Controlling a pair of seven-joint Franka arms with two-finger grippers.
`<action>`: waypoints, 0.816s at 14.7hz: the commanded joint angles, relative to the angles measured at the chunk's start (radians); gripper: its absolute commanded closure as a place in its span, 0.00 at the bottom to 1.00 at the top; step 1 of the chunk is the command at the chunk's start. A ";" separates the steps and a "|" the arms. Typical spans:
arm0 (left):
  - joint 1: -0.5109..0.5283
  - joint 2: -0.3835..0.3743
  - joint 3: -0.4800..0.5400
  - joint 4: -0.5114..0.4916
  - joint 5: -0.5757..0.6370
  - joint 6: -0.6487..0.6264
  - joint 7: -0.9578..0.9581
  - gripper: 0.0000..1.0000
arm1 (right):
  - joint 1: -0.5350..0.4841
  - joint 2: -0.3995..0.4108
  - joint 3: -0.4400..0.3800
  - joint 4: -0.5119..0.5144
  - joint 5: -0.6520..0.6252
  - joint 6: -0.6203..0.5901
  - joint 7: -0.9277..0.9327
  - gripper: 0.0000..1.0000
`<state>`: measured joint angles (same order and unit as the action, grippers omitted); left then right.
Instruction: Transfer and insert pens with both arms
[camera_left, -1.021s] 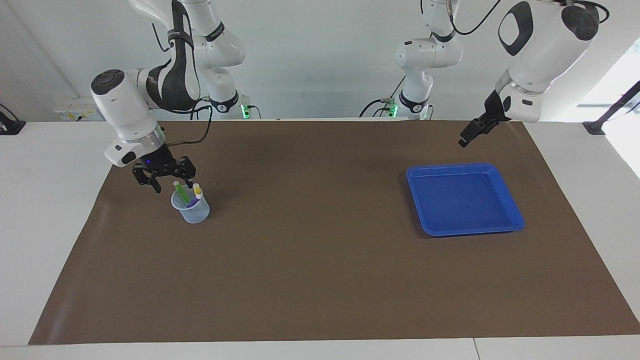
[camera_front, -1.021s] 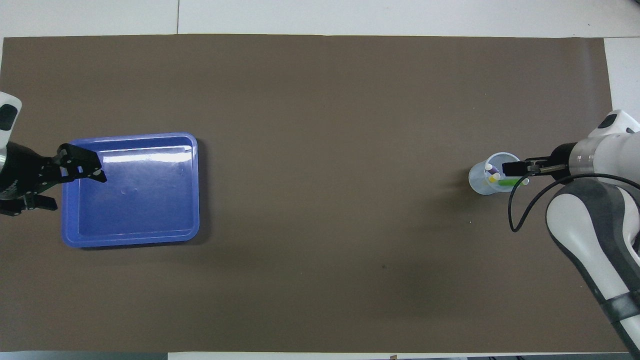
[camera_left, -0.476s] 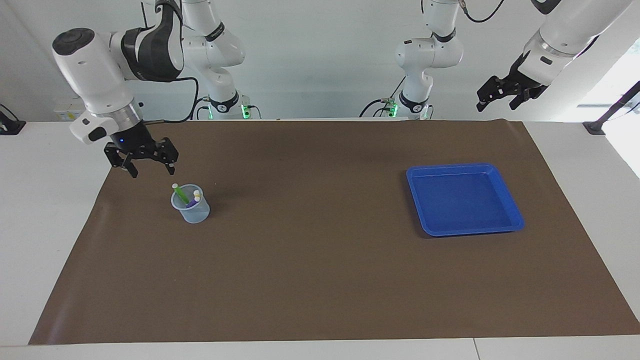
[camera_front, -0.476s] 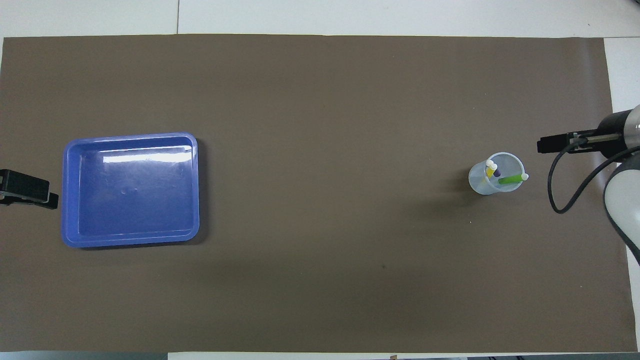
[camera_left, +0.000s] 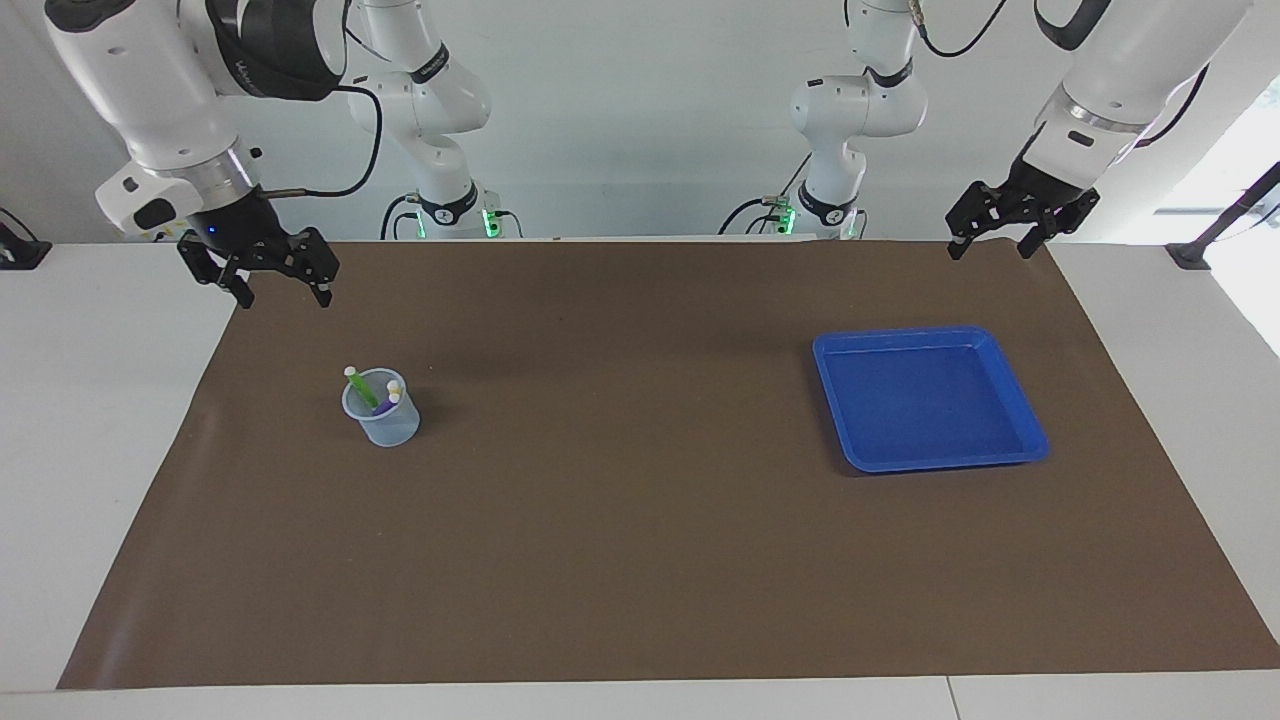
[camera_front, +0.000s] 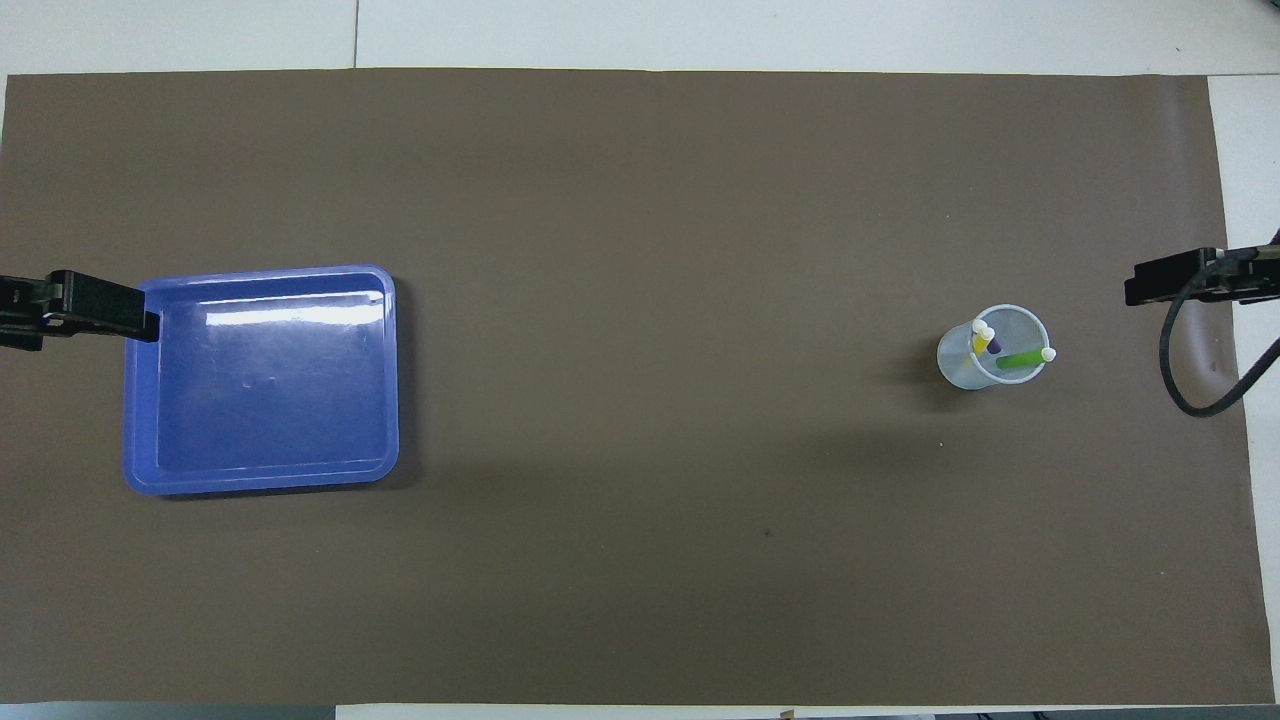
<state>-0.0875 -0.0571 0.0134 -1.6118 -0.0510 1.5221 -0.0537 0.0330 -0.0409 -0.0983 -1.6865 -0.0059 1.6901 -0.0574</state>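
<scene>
The green pen (camera_left: 360, 388), yellow pen (camera_left: 393, 386) and purple pen (camera_left: 384, 404) stand tilted in a clear plastic cup (camera_left: 386, 426) toward the right arm's end of the table. In the overhead view the green pen (camera_front: 1020, 359), yellow pen (camera_front: 981, 341) and purple pen (camera_front: 994, 346) show inside the cup (camera_front: 955, 368). My right gripper (camera_left: 283, 295) is open and empty, raised over the mat's edge, apart from the cup; it also shows in the overhead view (camera_front: 1140, 290). My left gripper (camera_left: 990, 250) is open and empty, raised over the mat's edge by the tray; it also shows in the overhead view (camera_front: 135, 320).
An empty blue tray (camera_left: 905, 336) lies toward the left arm's end of the table, also in the overhead view (camera_front: 260, 272). A brown mat (camera_left: 640, 560) covers the table. The lower parts of my two white arms (camera_left: 440, 120) (camera_left: 840, 110) stand at the robots' edge. A black cable (camera_front: 1190, 395) hangs from the right arm.
My right gripper has risen from just above the cup and drawn back to the mat's edge. My left gripper has swung up and away from the tray's edge. The pens stay in the cup.
</scene>
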 joint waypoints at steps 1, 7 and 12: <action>-0.015 -0.012 0.010 -0.013 0.023 0.010 0.012 0.00 | -0.011 0.022 0.052 0.099 -0.034 -0.113 0.030 0.00; -0.015 -0.036 0.002 -0.011 0.028 -0.054 0.025 0.00 | -0.022 0.009 0.097 0.096 -0.036 -0.141 0.048 0.00; -0.017 -0.035 -0.001 -0.013 0.071 -0.042 0.064 0.00 | -0.024 0.013 0.097 0.102 -0.036 -0.162 0.056 0.00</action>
<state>-0.0882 -0.0768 0.0079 -1.6120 -0.0130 1.4835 -0.0082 0.0220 -0.0352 -0.0138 -1.5993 -0.0247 1.5573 -0.0204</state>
